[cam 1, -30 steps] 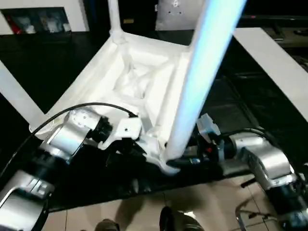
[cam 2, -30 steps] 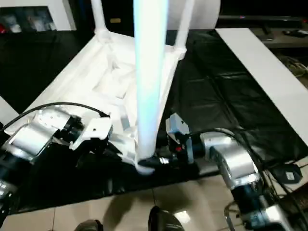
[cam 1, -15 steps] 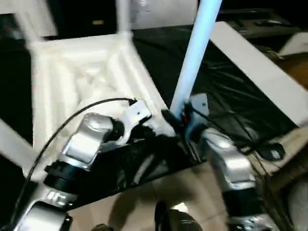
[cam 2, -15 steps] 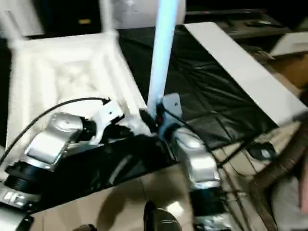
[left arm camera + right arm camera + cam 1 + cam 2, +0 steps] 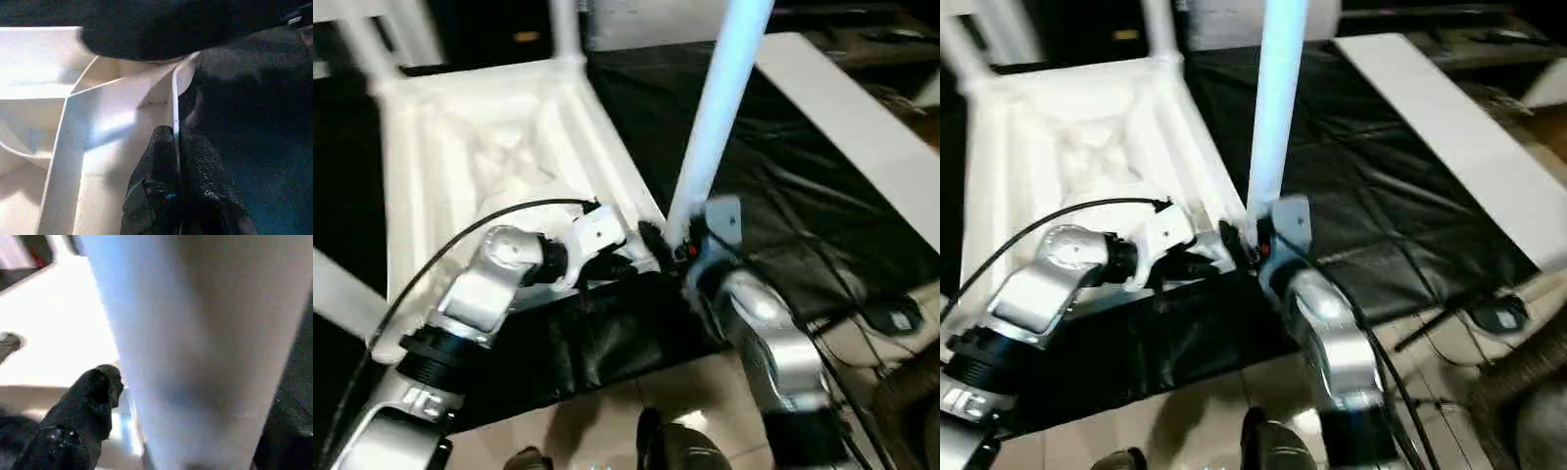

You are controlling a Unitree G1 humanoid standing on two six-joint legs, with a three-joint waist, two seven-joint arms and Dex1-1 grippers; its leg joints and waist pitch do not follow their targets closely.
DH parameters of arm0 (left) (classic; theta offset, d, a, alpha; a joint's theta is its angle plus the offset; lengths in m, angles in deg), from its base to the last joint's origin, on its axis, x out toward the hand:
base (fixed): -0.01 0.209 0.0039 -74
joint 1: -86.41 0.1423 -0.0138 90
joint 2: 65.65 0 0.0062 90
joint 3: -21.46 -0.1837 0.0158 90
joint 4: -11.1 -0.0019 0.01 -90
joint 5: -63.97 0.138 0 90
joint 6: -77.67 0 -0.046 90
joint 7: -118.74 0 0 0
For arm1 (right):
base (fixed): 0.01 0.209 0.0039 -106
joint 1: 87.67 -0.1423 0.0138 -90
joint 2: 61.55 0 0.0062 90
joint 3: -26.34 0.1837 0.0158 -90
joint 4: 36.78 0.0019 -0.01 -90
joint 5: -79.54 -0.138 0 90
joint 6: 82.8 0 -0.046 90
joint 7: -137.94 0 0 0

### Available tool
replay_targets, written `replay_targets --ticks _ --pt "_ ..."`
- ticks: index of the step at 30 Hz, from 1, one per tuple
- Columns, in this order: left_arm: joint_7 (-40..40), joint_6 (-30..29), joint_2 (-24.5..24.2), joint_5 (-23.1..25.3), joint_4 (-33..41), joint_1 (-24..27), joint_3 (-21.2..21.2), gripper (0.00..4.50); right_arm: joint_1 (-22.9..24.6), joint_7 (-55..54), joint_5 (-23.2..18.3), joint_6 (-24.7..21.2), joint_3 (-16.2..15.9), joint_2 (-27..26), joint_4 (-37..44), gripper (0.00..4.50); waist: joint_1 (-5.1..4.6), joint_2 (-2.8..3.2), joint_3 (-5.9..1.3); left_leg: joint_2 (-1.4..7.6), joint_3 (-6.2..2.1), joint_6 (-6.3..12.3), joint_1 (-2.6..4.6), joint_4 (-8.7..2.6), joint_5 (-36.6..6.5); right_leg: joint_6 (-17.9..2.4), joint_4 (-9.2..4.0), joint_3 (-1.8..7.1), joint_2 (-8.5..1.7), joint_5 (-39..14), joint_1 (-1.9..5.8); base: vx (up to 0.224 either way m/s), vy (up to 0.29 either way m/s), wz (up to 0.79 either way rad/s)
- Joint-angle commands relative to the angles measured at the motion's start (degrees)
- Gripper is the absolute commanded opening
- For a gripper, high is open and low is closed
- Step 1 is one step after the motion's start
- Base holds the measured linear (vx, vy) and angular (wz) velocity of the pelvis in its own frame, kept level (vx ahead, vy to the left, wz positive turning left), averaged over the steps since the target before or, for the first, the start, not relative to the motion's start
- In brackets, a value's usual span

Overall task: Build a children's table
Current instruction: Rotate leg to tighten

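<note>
The children's table top (image 5: 489, 147) lies upside down on black cloth, its ribbed underside facing up. White legs stand in its sockets; the nearest leg (image 5: 715, 117) rises from the near corner. My left gripper (image 5: 174, 134) is shut on the thin rim wall of the top beside that corner, one finger (image 5: 154, 186) inside and one outside. My right gripper (image 5: 677, 243) is at the foot of the nearest leg (image 5: 195, 333). Its black finger (image 5: 93, 411) stands a little off the tube, so the jaws are open around the leg.
Two more legs (image 5: 565, 24) (image 5: 362, 44) stand at the far corners and another (image 5: 337, 294) leans in at the left. A flat white board (image 5: 842, 108) lies on the cloth (image 5: 803, 225) to the right. Cables (image 5: 891, 318) trail over the tan floor nearby.
The table has turned on the cloth. My right forearm now reaches the leg's foot from the near side instead of from the right. The left gripper keeps its hold on the rim.
</note>
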Motion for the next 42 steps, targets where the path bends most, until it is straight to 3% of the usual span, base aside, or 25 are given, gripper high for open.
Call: replay_targets --ticks 1,4,5,8,17,21,22,23,25,26,27,28,29,30,31,32,33,34,35,36,37,38,39,41,42 --pt "-1.85 3.28 -0.6 -0.95 -0.92 0.33 -0.32 0.0 3.75 3.19 -2.29 -2.74 -1.04 2.11 6.32 4.0 0.16 0.45 -5.46 0.12 1.43 8.48 -1.35 -2.46 1.91 -5.98 -2.04 3.81 -3.63 -16.72 5.74 0.0 0.0 0.0" --pt "-1.72 3.84 -0.95 -2.23 -0.65 0.99 0.79 0.0 7.92 5.68 -3.88 -5.13 -1.52 5.14 12.12 4.21 0.64 0.19 -5.43 0.05 1.69 9.02 -1.24 -2.39 1.72 -6.77 -2.06 3.78 -3.47 -15.76 5.75 0.0 0.0 0.0" --pt "-1.97 2.37 -0.49 -4.18 0.99 1.69 2.32 0.55 10.16 6.65 -4.98 -6.77 -1.41 6.75 15.35 4.43 0.68 -0.08 -5.39 -0.09 1.81 8.27 -1.43 -2.46 0.04 -5.83 -2.41 3.77 -3.49 -18.87 5.91 0.0 0.0 0.0" --pt "-0.98 1.73 0.67 -6.75 3.47 2.87 4.56 0.57 12.54 7.46 -6.22 -8.81 -1.21 8.47 18.97 4.5 0.81 -0.2 -5.26 -0.47 1.95 6.35 -1.38 -2.41 -3.46 -2.43 -3.58 3.59 -3.45 -27.61 5.66 0.0 0.0 0.0" --pt "13.4 -6.84 6.97 -12.62 17.85 11.95 16.0 1.28 15.98 6.08 -8.72 -16.04 0.62 11.63 26.81 4.5 0.26 -0.3 -5.54 -1.0 1.98 5.3 -1.43 -1.61 -7.78 4.39 -5.59 2.03 -2.21 -35.75 4.85 0.0 0.0 0.0" --pt "21.71 -10.72 12.26 -13.15 29.15 19.8 18.65 1.28 16.96 6.7 -8.19 -15.19 -0.59 13.07 27.22 4.5 0.01 0.03 -6.43 0.62 1.44 5.51 -1.17 -1.86 -7.79 2.39 -5.42 1.34 -1.63 -30.86 4.98 0.0 0.0 0.0" --pt "25.84 -10.59 14.56 -11.0 34.17 24.56 18.15 1.28 17.26 6.78 -7.82 -14.68 -1.16 13.4 27.22 4.5 0.23 0.11 -6.29 1.14 -0.61 6.45 -3.17 -2.51 -8.82 1.01 -3.99 -0.3 -2.16 -27.34 6.65 0.0 0.0 0.0" --pt "29.44 -10.69 16.39 -9.18 37.85 28.7 17.6 1.28 17.44 6.85 -7.66 -14.43 -1.68 13.78 27.36 4.5 -0.29 1.07 -6.03 4.52 -4.79 9.77 -4.15 -4.62 -11.06 -1.73 -1.04 -0.89 -2.73 -21.19 7.53 0.013 -0.075 0.28" --pt "30.77 -10.73 17.04 -8.45 38.99 30.26 17.39 1.28 17.45 6.9 -7.58 -14.35 -1.89 13.95 27.41 4.5 -0.57 2.41 -5.6 7.49 -8.63 13.13 -1.96 -6.58 -15.22 -5.02 2.63 0.0 -1.54 -18.53 5.83 0.028 -0.104 0.42" --pt "32.83 -11.4 17.25 -6.66 40.1 32.84 16.77 1.28 17.48 6.99 -7.6 -14.25 -2.05 14.02 27.32 4.5 -1.42 1.16 -5.07 7.99 -11.16 16.38 -1.28 -7.23 -19.43 -10.51 7.1 2.25 -1.59 -20.0 4.67 0.037 -0.172 0.72" --pt "35.29 -12.63 17.95 -5.29 41.14 35.58 16.7 1.28 17.52 7.17 -7.8 -14.11 -2.17 14.09 27.1 4.5 -0.52 1.12 -4.78 7.94 -11.47 15.8 -1.99 -7.79 -20.01 -12.0 8.23 2.86 -1.83 -21.62 5.03 0.037 -0.172 0.72" --pt "36.76 -13.35 18.41 -4.73 41.91 37.78 16.76 1.28 17.64 7.41 -8.04 -13.92 -2.25 14.13 26.81 4.5 0.59 0.01 -4.19 5.27 -9.84 12.97 -4.23 -6.65 -20.82 -12.4 7.96 5.55 -2.72 -26.93 5.83 0.054 -0.259 0.81" --pt "37.66 -13.21 18.62 -4.53 42.61 39.5 16.52 1.28 17.8 7.49 -8.19 -13.6 -2.28 14.18 26.44 4.5 1.5 -1.46 -4.71 0.32 -7.09 9.1 -4.98 -1.41 -18.32 -10.19 2.73 7.25 -3.61 -37.2 5.18 0.155 -0.218 0.97" --pt "38.96 -12.91 19.58 -4.66 43.34 41.08 16.69 1.28 18.07 7.51 -8.45 -13.08 -2.1 14.05 25.78 4.5 1.11 -3.28 -3.34 -7.37 1.46 4.03 2.96 14.52 -10.97 6.41 -10.64 -0.04 -4.38 -72.76 -5.91 0.155 -0.218 0.97" --pt "39.37 -12.52 20.0 -4.75 43.52 41.53 16.8 1.28 18.19 7.53 -8.44 -12.79 -2.07 14.03 25.44 4.5 0.69 -1.93 -4.42 -7.35 2.12 4.44 -0.6 13.84 -10.21 12.21 -8.93 1.34 -3.45 -73.01 -2.39 0.135 -0.151 0.71" --pt "40.01 -11.52 20.47 -4.84 44.21 42.63 16.61 1.28 18.47 7.52 -8.06 -11.93 -2.23 14.23 24.68 4.5 1.16 -1.49 -7.57 -3.67 3.42 9.97 -0.65 10.26 -18.3 32.25 -8.26 -0.05 -3.01 -50.25 3.81 0.032 -0.151 0.74" --pt "40.27 -11.15 20.2 -4.31 44.65 43.32 16.08 1.28 18.55 7.52 -7.47 -11.36 -2.49 14.66 24.08 4.5 1.84 0.32 -8.47 -0.25 2.36 13.67 -0.5 7.8 -18.58 32.48 -6.52 0.07 -5.36 -37.06 7.54 0.032 -0.151 0.74" --pt "40.46 -11.24 20.21 -4.17 44.73 43.5 15.99 1.28 18.58 7.49 -7.45 -11.29 -2.45 14.67 23.95 4.5 5.04 2.24 -8.69 16.68 -5.75 20.56 0.73 1.36 -14.42 9.83 16.42 11.46 -11.55 -11.31 7.77 0.052 -0.12 0.61" --pt "41.81 -12.0 20.35 -3.29 45.22 44.55 15.49 1.28 18.75 7.24 -7.4 -10.96 -2.19 14.71 23.2 4.5 5.77 1.57 -7.14 14.62 -1.34 18.93 0.54 0.23 -12.77 2.72 18.0 13.65 -10.39 -10.86 4.65 0.031 -0.007 0.63" --pt "42.43 -11.46 20.27 -2.59 45.08 45.11 15.23 1.28 18.87 7.18 -7.36 -10.56 -2.05 14.7 22.75 4.5 6.46 -4.1 -2.58 -0.98 10.12 8.61 3.64 10.95 -19.36 10.44 4.07 17.37 -5.38 -48.04 -4.68 0.031 -0.007 0.63" --pt "42.63 -9.88 20.29 -2.4 45.11 45.74 15.07 1.28 18.89 7.37 -7.19 -9.95 -2.15 14.9 22.47 4.5 5.8 -5.87 -5.86 -2.77 5.9 8.23 1.87 15.64 -15.76 15.78 -2.04 22.16 -5.85 -61.68 -1.14 0.011 -0.004 0.42" --pt "43.61 -8.58 21.0 -2.59 45.86 47.29 15.12 1.28 18.79 8.26 -7.61 -9.18 -2.23 15.4 22.24 4.5 7.93 -4.0 -6.48 -3.23 -0.63 9.87 -4.6 16.39 -6.89 18.43 -0.22 23.43 -7.6 -65.25 3.6 0.0 0.0 0.0" --pt "44.11 -8.63 21.27 -2.69 46.26 47.75 15.07 1.28 18.76 8.49 -7.84 -9.01 -2.25 15.56 22.22 4.5 7.9 -4.4 -6.55 -2.82 -0.84 9.23 -4.13 15.06 -7.12 16.74 0.51 23.92 -6.64 -58.76 3.38 0.0 0.0 0.0" --pt "45.93 -9.52 21.86 -1.96 46.24 48.21 16.24 1.62 18.37 9.5 -8.67 -8.45 -2.31 15.51 21.95 4.5 6.07 -2.97 -7.3 -1.92 -1.68 8.15 -0.86 7.35 -4.84 5.3 3.06 18.42 -2.81 -36.62 2.8 -0.112 0.046 0.28" --pt "47.86 -9.98 22.17 -0.85 45.99 48.38 17.93 1.62 17.53 10.26 -9.17 -7.76 -2.44 15.36 21.4 4.5 4.35 -1.22 -7.52 -0.63 -1.68 7.68 0.59 3.04 -9.75 -1.03 4.88 13.66 0.55 -23.47 1.88 -0.139 0.075 0.23"
